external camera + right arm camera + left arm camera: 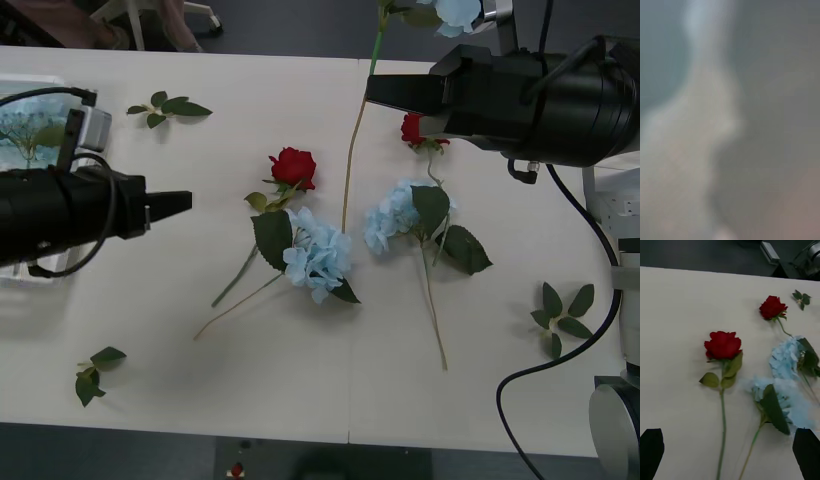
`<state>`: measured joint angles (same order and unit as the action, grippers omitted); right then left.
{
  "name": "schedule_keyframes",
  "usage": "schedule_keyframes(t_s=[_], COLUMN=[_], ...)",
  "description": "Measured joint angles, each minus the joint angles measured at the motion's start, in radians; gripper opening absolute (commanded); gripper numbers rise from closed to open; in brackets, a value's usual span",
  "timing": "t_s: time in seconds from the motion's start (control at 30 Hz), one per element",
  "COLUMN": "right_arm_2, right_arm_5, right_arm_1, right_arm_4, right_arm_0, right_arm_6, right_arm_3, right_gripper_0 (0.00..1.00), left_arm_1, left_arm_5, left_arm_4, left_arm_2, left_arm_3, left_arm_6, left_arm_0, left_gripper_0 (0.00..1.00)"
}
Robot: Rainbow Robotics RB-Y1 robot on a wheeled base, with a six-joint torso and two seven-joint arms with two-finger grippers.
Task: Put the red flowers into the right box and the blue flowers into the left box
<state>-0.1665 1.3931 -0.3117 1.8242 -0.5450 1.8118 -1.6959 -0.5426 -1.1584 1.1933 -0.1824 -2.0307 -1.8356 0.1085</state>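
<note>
Two red flowers lie on the white table, one [293, 167] [723, 345] mid-table and one [412, 130] [772, 307] under my right arm. Two blue flowers [318, 255] [392, 218] lie beside them, also seen from the left wrist [790, 401] [784, 356]. A third blue flower [455, 12] is up in the air, its long stem running through my right gripper [372, 90]. My left gripper [172, 205] [729, 453] hovers open, left of the nearer rose. The left box [30, 272] holds a blue flower [22, 130]. The right box [622, 215] peeks out at the right edge.
Loose green leaf sprigs lie at the back left [165, 105], front left [95, 372] and front right [560, 315]. A black cable [590, 330] loops over the table's right side. The right wrist view is a pale blur very close to the lens.
</note>
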Motion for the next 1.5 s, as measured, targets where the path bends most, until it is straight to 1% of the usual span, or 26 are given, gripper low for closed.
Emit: schedule_keyframes(t_s=[0.13, 0.2, 0.3, 0.43, 0.53, 0.7, 0.8, 0.97, 1.0, 1.03, 1.07, 1.1, 1.13, 1.17, 1.5], right_arm_2=[0.000, 0.000, 0.000, 0.000, 0.000, 0.000, 0.000, 0.000, 0.000, 0.000, 0.000, 0.000, 0.000, 0.000, 0.000], right_arm_5=[0.000, 0.000, 0.000, 0.000, 0.000, 0.000, 0.000, 0.000, 0.000, 0.000, 0.000, 0.000, 0.000, 0.000, 0.000], right_arm_1=[-0.003, -0.005, -0.005, -0.005, -0.005, -0.005, -0.005, -0.005, -0.005, -0.005, -0.005, -0.005, -0.005, -0.005, -0.005], right_arm_4=[0.000, 0.000, 0.000, 0.000, 0.000, 0.000, 0.000, 0.000, 0.000, 0.000, 0.000, 0.000, 0.000, 0.000, 0.000], right_arm_0=[0.000, 0.000, 0.000, 0.000, 0.000, 0.000, 0.000, 0.000, 0.000, 0.000, 0.000, 0.000, 0.000, 0.000, 0.000], right_arm_6=[-0.005, -0.005, -0.005, -0.005, -0.005, -0.005, -0.005, -0.005, -0.005, -0.005, -0.005, -0.005, -0.005, -0.005, -0.005], right_arm_3=[0.000, 0.000, 0.000, 0.000, 0.000, 0.000, 0.000, 0.000, 0.000, 0.000, 0.000, 0.000, 0.000, 0.000, 0.000], right_gripper_0=[0.00, 0.00, 0.00, 0.00, 0.00, 0.00, 0.00, 0.00, 0.00, 0.00, 0.00, 0.00, 0.00, 0.00, 0.00], left_arm_1=[0.100, 0.113, 0.112, 0.112, 0.115, 0.153, 0.176, 0.182, 0.182, 0.182, 0.182, 0.182, 0.182, 0.182, 0.156], left_arm_5=[-0.111, -0.132, -0.135, -0.104, -0.085, -0.024, 0.026, 0.073, 0.079, 0.086, 0.090, 0.092, 0.092, 0.092, 0.092], left_arm_4=[-0.038, -0.012, 0.086, 0.176, 0.178, 0.085, -0.001, -0.039, -0.039, -0.039, -0.040, -0.042, -0.045, -0.050, -0.021], left_arm_2=[0.000, 0.000, 0.001, 0.025, 0.083, 0.222, 0.308, 0.392, 0.402, 0.409, 0.413, 0.416, 0.417, 0.417, 0.417], left_arm_3=[-0.129, -0.180, -0.226, -0.238, -0.238, -0.238, -0.238, -0.211, -0.201, -0.194, -0.189, -0.185, -0.185, -0.185, -0.173], left_arm_6=[0.067, 0.130, 0.225, 0.261, 0.275, 0.410, 0.419, 0.447, 0.448, 0.448, 0.448, 0.448, 0.448, 0.448, 0.448], left_arm_0=[-0.011, -0.011, -0.010, 0.014, 0.064, 0.164, 0.206, 0.260, 0.267, 0.272, 0.275, 0.276, 0.276, 0.276, 0.276], left_gripper_0=[1.00, 1.00, 1.00, 1.00, 1.00, 1.00, 1.00, 1.00, 0.88, 0.74, 0.55, 0.32, 0.19, 0.00, 0.00])
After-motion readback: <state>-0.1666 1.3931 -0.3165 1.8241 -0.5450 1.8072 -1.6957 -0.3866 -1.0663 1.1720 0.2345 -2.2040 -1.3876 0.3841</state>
